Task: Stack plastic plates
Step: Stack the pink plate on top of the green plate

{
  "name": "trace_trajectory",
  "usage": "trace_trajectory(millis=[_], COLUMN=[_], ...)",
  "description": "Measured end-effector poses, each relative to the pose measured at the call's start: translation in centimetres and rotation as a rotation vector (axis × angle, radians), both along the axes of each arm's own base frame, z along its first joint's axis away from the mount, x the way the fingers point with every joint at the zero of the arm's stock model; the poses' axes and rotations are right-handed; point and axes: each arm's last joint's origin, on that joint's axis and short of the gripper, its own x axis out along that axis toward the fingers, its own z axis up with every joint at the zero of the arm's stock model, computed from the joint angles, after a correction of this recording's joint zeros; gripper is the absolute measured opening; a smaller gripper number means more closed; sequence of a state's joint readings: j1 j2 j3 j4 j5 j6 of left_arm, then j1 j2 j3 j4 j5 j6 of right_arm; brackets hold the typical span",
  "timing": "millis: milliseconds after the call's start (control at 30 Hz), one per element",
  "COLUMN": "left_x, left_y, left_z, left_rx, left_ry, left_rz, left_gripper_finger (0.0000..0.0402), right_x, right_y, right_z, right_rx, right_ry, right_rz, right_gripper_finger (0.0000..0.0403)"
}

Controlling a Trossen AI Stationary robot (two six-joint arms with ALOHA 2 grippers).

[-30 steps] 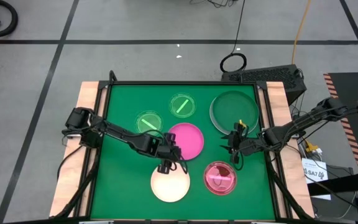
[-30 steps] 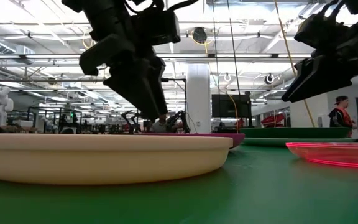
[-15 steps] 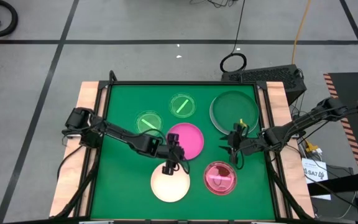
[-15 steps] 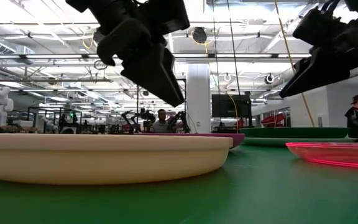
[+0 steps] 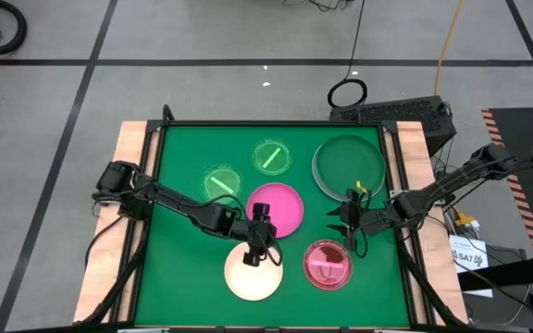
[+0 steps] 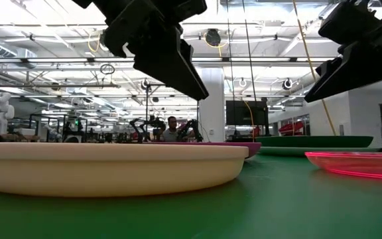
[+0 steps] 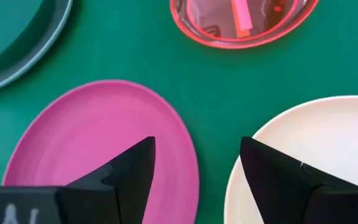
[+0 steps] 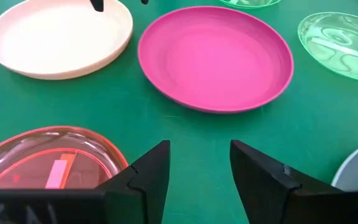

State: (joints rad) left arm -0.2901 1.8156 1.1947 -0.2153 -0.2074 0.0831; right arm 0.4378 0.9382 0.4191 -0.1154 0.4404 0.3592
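Note:
The cream plate point(image 5: 254, 275) lies flat near the table's front edge, with the magenta plate point(image 5: 278, 207) just beyond it. The translucent pink striped plate point(image 5: 328, 265) lies to the right. Two small green striped plates point(image 5: 221, 181) point(image 5: 271, 156) lie farther back. The dark green plate point(image 5: 349, 166), with a pale rim around it, lies far right. My left gripper point(image 7: 194, 155) hovers open over the gap between the magenta point(image 7: 98, 137) and cream point(image 7: 316, 137) plates. My right gripper point(image 8: 199, 155) hovers open between the pink point(image 8: 48, 158) and dark green plates.
The plates lie on a green mat point(image 5: 183, 240) framed by a dark rail, with wooden table margins point(image 5: 128, 148) at left and right. Bare mat shows along the left side and in the far left corner. The lab room and a person show beyond the table in the low view.
My left gripper has risen above the cream plate's far edge and shifted a little toward the table's right, turning as it went. My right gripper has risen slightly. No plate has moved.

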Motion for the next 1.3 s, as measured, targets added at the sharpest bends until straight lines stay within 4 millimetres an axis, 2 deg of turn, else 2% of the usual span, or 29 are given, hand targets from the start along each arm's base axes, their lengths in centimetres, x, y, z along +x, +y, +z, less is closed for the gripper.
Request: trace_trajectory(millis=[267,500,867,1000,1300], left_x=[1.7,3.0,3.6,3.7,3.8], left_y=[0.0,1.0,2.8,2.9,3.2], left_z=[-2.6,-4.9,-6.6,-7.1,-7.1], left_rx=[0.02,0.023,0.009,0.013,0.023], left_ry=[-0.041,-0.056,-0.013,-0.015,-0.009], left_rz=[-0.008,0.045,0.107,0.104,0.104], left_gripper_finger=[0.0241,0.0241,0.0239,0.021,0.0091], right_x=[0.0,-0.1,-0.2,-0.2,-0.2], right_y=[0.0,0.0,0.0,-0.1,-0.1], right_z=[0.0,-0.2,-0.2,-0.2,-0.2], right_rx=[-0.002,-0.013,-0.034,-0.04,-0.051], right_ry=[0.001,0.019,0.03,0.03,0.031], right_rz=[0.003,0.005,0.016,0.019,0.024], right_gripper_finger=[0.016,0.016,0.016,0.016,0.016])
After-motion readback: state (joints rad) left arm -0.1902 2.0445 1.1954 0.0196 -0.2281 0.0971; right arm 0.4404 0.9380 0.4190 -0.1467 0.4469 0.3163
